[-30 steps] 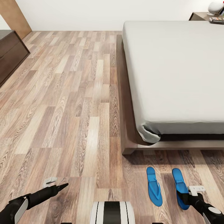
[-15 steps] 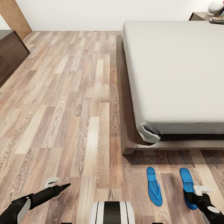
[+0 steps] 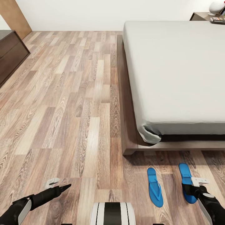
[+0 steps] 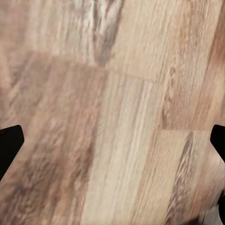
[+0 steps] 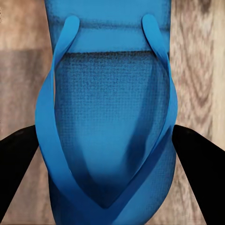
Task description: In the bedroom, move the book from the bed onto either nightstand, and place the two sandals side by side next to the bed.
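- Head view: one of two blue sandals lies on the wood floor (image 3: 78,103) at the foot of the bed (image 3: 175,72). The left sandal (image 3: 155,187) is free at five o'clock; the right sandal (image 3: 188,181) is held in the right tool (image 3: 195,187). The left tool (image 3: 56,186) hovers at seven o'clock. The book (image 3: 217,19) appears to rest at one o'clock on a nightstand (image 3: 202,15).
- Left wrist view: left tool (image 4: 112,143) spread wide over bare planks, empty.
- Right wrist view: the right tool (image 5: 105,140) grips the right sandal (image 5: 110,126) across its sole. Likely light, thin and bendy, it is best pinched at the sole edges.
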